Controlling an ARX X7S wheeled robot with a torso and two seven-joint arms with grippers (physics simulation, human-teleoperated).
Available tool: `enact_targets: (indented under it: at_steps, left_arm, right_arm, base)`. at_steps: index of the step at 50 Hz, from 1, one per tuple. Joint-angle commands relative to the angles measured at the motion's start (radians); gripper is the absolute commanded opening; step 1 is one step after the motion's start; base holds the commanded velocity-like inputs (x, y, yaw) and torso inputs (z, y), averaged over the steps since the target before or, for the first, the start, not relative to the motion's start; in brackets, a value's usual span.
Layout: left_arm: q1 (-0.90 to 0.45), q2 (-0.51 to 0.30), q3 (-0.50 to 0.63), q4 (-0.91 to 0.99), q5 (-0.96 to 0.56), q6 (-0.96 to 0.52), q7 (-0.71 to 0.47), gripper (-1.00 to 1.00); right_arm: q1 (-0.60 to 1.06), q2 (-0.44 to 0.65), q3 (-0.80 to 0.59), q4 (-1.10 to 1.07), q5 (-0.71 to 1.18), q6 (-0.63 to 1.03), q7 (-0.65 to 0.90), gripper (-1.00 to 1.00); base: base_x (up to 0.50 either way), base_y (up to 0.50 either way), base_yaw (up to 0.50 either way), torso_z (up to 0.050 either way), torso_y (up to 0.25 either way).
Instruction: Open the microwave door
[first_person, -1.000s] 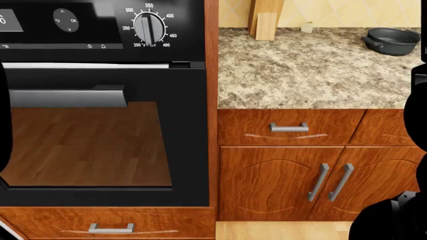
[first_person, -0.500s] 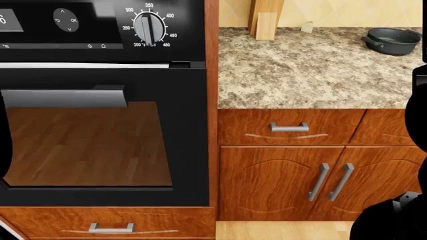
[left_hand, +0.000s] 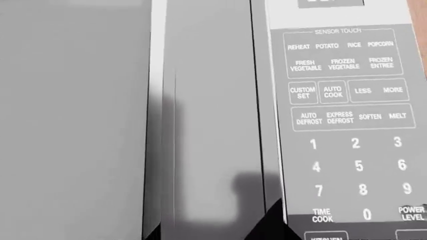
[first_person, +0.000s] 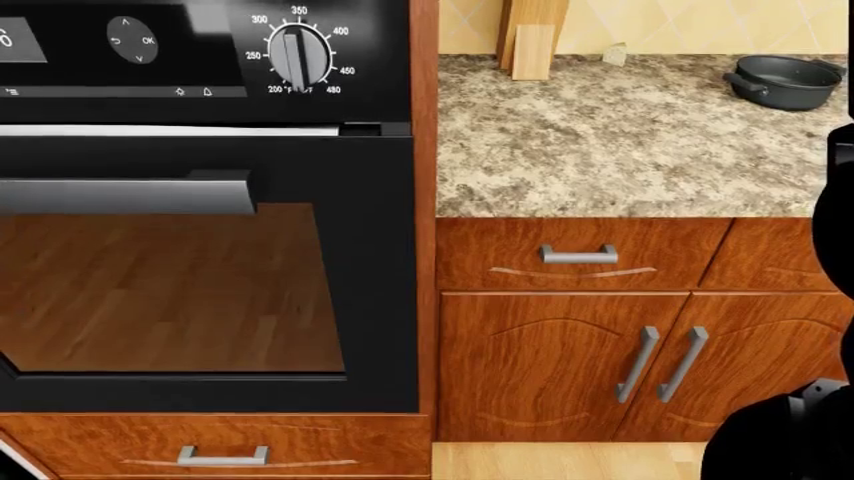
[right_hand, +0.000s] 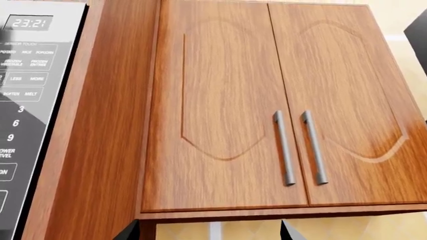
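The microwave fills the left wrist view. Its grey door (left_hand: 73, 125) sits beside a wide vertical grey bar (left_hand: 213, 125), and the keypad panel (left_hand: 347, 100) lies past that bar. My left gripper (left_hand: 212, 231) is open and very close to the front. Its two dark fingertips (left_hand: 270, 227) stand either side of the bar's lower part, with nothing held. My right gripper (right_hand: 208, 232) is open and empty, facing a wooden wall cabinet (right_hand: 267, 115). The microwave's panel (right_hand: 27, 100) shows at that view's edge. The microwave is outside the head view.
The head view looks down on a black oven (first_person: 200, 250) with a steel handle (first_person: 127, 195). A granite counter (first_person: 614, 140) carries a dark pot (first_person: 781, 80) and wooden boards (first_person: 531, 40). Drawers and cabinet doors (first_person: 574, 350) lie below. My right arm (first_person: 801, 430) shows dark at the lower right.
The dark shape of my left arm at the head view's left edge has shrunk and gone out of view. The right arm's shape has hardly shifted.
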Motion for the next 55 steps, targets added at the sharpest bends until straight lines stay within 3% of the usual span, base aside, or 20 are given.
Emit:
enact_targets:
  at_steps: [1,22,35,42,55]
  left_arm:
    - [-0.105,0.020,-0.070,0.286,-0.021,-0.102,0.034,-1.00]
    - [-0.248,0.050,-0.158,0.413,-0.102,-0.261,0.012,-1.00]
    - [-0.327,0.067,-0.253,0.541,-0.199,-0.465,-0.026,-1.00]
    - [-0.351,0.039,-0.263,0.521,-0.366,-0.466,-0.148,-1.00]
    - [-0.347,0.015,-0.258,0.509,-0.468,-0.451,-0.219,-1.00]
  right_arm:
    - [0.008,-0.001,-0.005,0.001,0.008,0.004,0.006,1.00]
    - [0.011,0.002,-0.004,-0.004,0.021,0.007,0.017,1.00]
    - [0.009,0.004,-0.010,0.000,0.025,0.000,0.022,1.00]
    - [0.016,0.006,-0.004,-0.006,0.034,0.009,0.026,1.00]
    - [0.012,0.009,-0.005,-0.002,0.038,0.001,0.031,1.00]
  base:
    - [0.00,0.00,0.00,0.000,0.010]
    - [0.00,0.00,0.00,0.003,0.005]
    - [0.00,0.00,0.00,0.003,0.005]
    - [0.00,0.00,0.00,0.003,0.006]
    - [0.00,0.00,0.00,0.003,0.005]
